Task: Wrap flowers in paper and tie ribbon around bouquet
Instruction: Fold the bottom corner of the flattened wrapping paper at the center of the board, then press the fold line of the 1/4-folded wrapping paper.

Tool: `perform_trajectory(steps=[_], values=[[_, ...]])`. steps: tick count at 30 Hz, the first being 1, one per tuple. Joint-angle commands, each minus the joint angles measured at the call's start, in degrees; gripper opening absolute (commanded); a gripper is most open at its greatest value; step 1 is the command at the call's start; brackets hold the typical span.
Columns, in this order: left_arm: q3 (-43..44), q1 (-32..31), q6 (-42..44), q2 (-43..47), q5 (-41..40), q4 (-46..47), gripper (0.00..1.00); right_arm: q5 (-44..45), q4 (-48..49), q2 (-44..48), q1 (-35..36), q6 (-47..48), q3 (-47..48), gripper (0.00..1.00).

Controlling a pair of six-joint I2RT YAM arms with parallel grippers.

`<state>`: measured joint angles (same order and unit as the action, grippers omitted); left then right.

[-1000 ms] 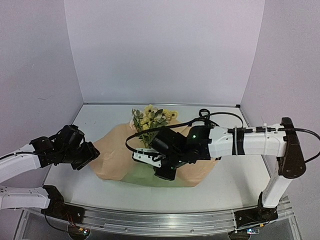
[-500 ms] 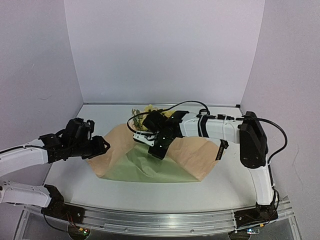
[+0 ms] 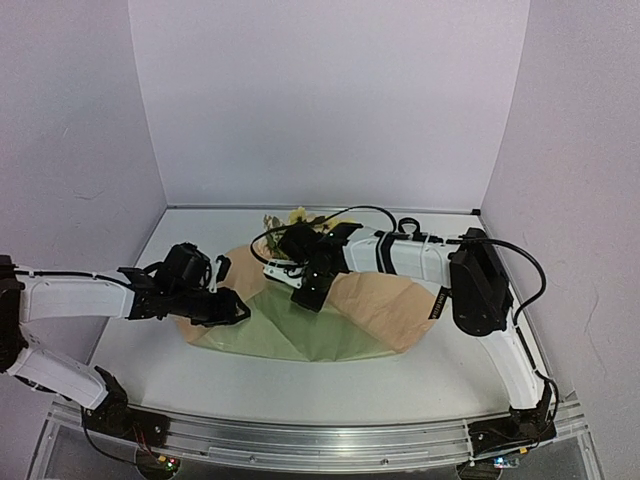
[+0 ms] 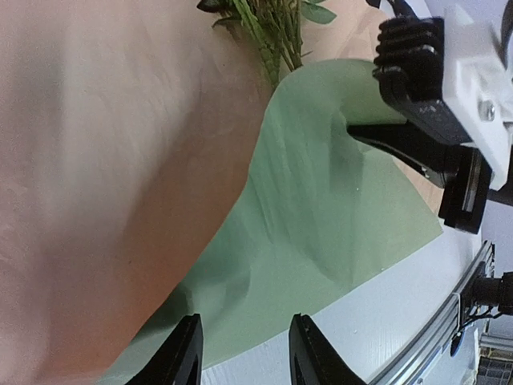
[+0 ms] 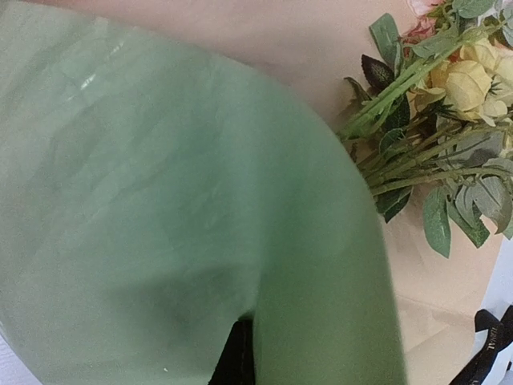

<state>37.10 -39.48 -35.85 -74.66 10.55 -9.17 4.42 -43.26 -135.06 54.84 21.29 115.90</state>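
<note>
Two grippers are seen at a large thin sheet of olive-green wrapping paper [image 3: 320, 335] with a tan underside. It is spread on the white table [image 3: 440, 385] with the tan face upward, and its near part is folded over so that the green face shows. A small bunch of pale yellow and cream blossoms on thin green stems [image 3: 298, 222] is laid on the far part of the sheet. The blossoms are turned toward the back wall, and the stems are in plain view beside the green fold.

The right gripper [image 3: 303, 295] is closed on the raised edge of that fold, just beside the stems, and the paper is puckered where it is pinched.

The left gripper [image 4: 244, 325] is held low at the near-left edge of the fold. Its fingers [image 4: 188, 353] are set apart, with nothing seen clamped between them. Whether the paper is touched cannot be told.

A narrow black fabric ribbon with pale lettering [image 5: 487, 353] is seen by the sheet's right edge, apart from the flowers.
</note>
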Motion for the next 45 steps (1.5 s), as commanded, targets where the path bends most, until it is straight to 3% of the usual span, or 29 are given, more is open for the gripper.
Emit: perform_trajectory(steps=[1, 9, 16, 21, 27, 33, 41, 45], values=[[2.07, -0.37, 1.77, -3.16, 2.94, 4.06, 0.38, 3.70, -0.16, -0.15, -0.57, -1.18, 1.18, 0.06], [2.56, -0.38, -2.75, -9.19, -1.37, 1.57, 0.31, 2.65, -0.66, 2.63, -1.06, -6.02, 0.64, 0.31], [1.90, -0.40, -6.11, -10.98, -4.89, 0.47, 0.31, -0.92, -5.51, 9.77, -1.11, -13.07, -1.46, 0.64], [1.52, -0.42, -6.92, -10.81, -5.63, -0.11, 0.31, 0.51, -7.98, 18.32, -1.08, -20.32, -8.25, 0.88], [0.36, -0.40, -6.87, -9.74, -6.13, 0.20, 0.31, -3.04, -9.14, 30.32, -1.25, -38.00, -20.58, 0.96], [-0.01, -0.41, -6.80, -8.09, -5.50, 0.43, 0.32, -10.29, -7.71, 34.71, -1.26, -56.43, -29.24, 0.95], [0.68, -1.03, -4.90, -4.29, -0.88, 0.68, 0.34, -19.39, 6.71, 29.72, -1.18, -71.68, -36.06, 0.45], [-0.28, -2.01, -4.53, -4.51, 1.37, 0.29, 0.32, -19.53, 10.61, 28.79, -1.17, -75.78, -39.48, 0.35]])
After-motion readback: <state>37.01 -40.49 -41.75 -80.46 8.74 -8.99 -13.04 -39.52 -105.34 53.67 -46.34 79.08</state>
